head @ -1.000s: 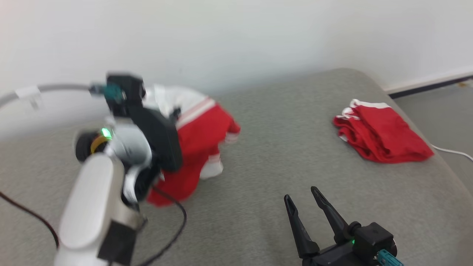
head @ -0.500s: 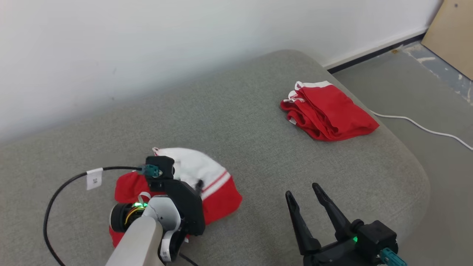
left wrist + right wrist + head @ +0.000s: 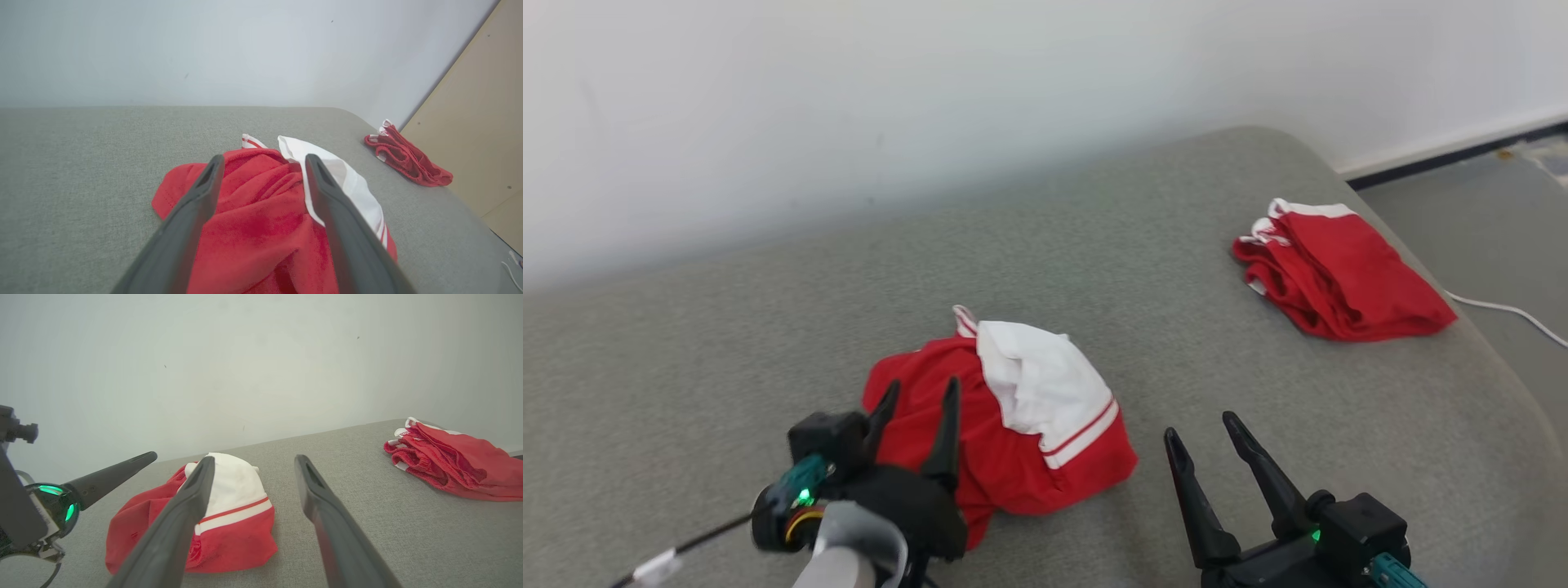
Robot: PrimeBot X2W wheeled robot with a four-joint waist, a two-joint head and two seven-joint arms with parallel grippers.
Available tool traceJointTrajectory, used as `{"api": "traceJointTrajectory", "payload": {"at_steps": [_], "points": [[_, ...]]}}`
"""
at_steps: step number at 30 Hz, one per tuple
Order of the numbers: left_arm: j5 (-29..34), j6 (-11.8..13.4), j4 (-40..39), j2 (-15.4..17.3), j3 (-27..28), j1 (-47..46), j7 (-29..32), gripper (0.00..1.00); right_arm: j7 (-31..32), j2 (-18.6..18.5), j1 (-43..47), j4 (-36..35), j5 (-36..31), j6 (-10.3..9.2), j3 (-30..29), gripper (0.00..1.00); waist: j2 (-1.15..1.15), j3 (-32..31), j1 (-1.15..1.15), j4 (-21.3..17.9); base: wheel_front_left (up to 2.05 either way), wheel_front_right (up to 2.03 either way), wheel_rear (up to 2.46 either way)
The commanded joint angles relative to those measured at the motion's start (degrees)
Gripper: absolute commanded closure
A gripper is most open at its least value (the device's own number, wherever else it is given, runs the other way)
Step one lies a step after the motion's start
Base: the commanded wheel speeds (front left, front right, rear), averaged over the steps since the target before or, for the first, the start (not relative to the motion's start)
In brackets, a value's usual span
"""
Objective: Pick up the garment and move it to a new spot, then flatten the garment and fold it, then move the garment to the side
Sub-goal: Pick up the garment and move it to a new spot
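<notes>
The garment (image 3: 1005,425), red with a white striped part, lies crumpled on the grey cushion (image 3: 727,343). My left gripper (image 3: 921,384) is open just near-left of it, fingers over its red edge and holding nothing. In the left wrist view the garment (image 3: 261,220) lies between and beyond the spread fingers (image 3: 192,212). My right gripper (image 3: 1199,426) stands open to the garment's right, apart from it. The right wrist view shows the garment (image 3: 237,535) ahead on the left, past my right gripper (image 3: 254,458), with a left finger (image 3: 110,479) beside it.
A second red garment (image 3: 1339,273), folded, lies near the cushion's far right edge. A white cable (image 3: 1503,310) runs on the floor past that edge. A white wall stands behind the cushion, and a beige board (image 3: 482,122) leans at the right.
My left gripper has opened and let go of the garment, which now lies on the cushion. The left arm has drawn back toward me. The head camera has shifted.
</notes>
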Motion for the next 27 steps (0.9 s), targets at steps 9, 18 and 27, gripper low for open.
{"api": "traceJointTrajectory", "payload": {"at_steps": [9, 18, 27], "points": [[2.8, 1.4, -9.7, 4.1, 4.5, 14.4, -13.5, 0.0, -1.0, 0.2, 2.1, 1.1, 0.7, -0.12, -3.9, 0.0, 0.0, -3.1, -0.01, 8.9, 0.0, 0.0, 0.0], [9.4, 1.8, -19.4, 2.7, 13.2, 26.9, -14.0, 0.0, -3.2, 0.2, 4.1, 3.7, -0.1, -0.12, -8.7, 0.0, 0.0, -4.9, -0.01, 13.4, 0.0, 0.0, 0.0], [13.8, -2.7, -21.3, 1.9, 17.3, 33.0, -14.0, 0.0, -1.9, -0.1, 6.1, 5.2, -2.5, -0.12, -11.4, 0.0, 0.0, -5.8, -0.01, 16.0, 0.0, 0.0, 0.0]]}}
